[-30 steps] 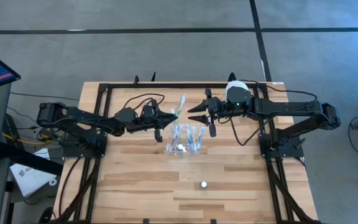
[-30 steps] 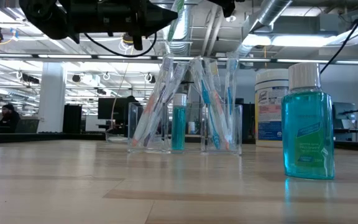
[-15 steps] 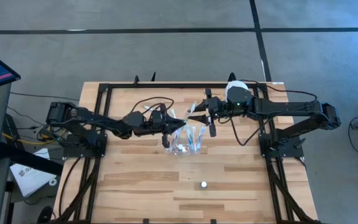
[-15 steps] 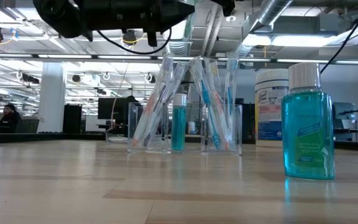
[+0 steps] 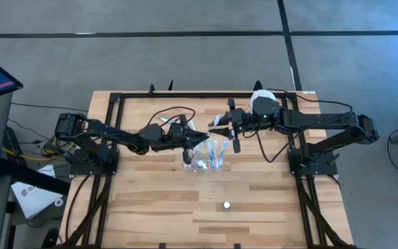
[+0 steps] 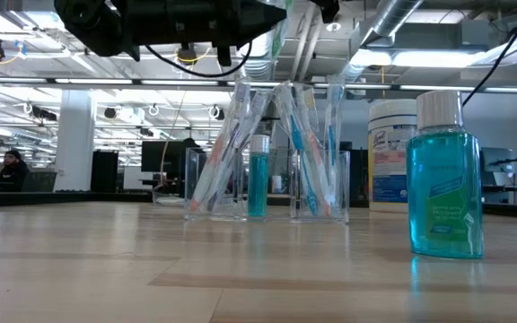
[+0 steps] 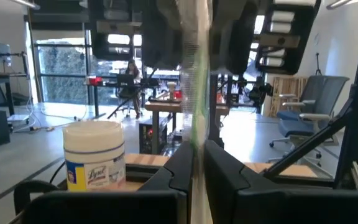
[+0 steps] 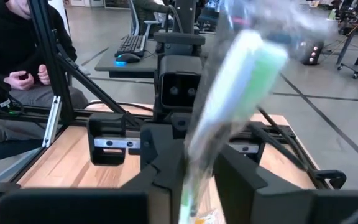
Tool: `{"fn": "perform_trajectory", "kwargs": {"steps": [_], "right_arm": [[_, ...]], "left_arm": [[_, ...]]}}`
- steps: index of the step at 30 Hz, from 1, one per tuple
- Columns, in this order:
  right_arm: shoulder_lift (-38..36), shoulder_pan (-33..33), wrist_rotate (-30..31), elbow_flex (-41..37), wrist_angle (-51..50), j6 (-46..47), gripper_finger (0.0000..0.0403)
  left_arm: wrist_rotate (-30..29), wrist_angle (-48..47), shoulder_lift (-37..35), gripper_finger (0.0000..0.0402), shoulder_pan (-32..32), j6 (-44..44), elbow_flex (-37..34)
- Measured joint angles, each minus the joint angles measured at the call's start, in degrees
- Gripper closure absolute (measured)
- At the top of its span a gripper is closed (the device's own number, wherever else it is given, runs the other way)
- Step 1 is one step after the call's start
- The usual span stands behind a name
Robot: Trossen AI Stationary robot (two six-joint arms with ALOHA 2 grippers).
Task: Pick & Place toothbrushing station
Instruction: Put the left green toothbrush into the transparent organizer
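Since a second ago the left gripper [image 5: 200,137] has slid in toward the middle, so it's now tip to tip with the right gripper [image 5: 215,130] above the clear cup [image 5: 204,162] mid-bench [image 5: 157,200]. The left fingers are pinched on a wrapped green-and-white toothbrush [image 7: 196,93], and the right ones are closing on it. Other toothbrushes [image 6: 305,157] and the blue-ended tube [image 6: 258,175] sit in the cup.

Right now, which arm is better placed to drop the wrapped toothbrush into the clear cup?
Left, probably: the left gripper is shut on the toothbrush, close above the cup. The right gripper is at the toothbrush too.
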Motion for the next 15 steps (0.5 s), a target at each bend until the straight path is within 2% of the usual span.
{"fn": "perform_trajectory", "kwargs": {"steps": [5,11,15], "right_arm": [[0.0,0.0,-0.1,0.0,0.1,-0.6,0.0388],[0.0,0.0,-0.2,0.0,0.1,-1.0,0.0388],[0.0,0.0,-0.1,0.0,0.0,-1.0,0.0392]], "left_arm": [[0.0,-0.1,0.0,0.0386,0.0,0.0,0.0],[0.0,-0.1,0.0,0.0385,0.0,0.4,0.0],[-0.2,-0.2,0.0,0.0368,0.0,0.4,0.0]]}}
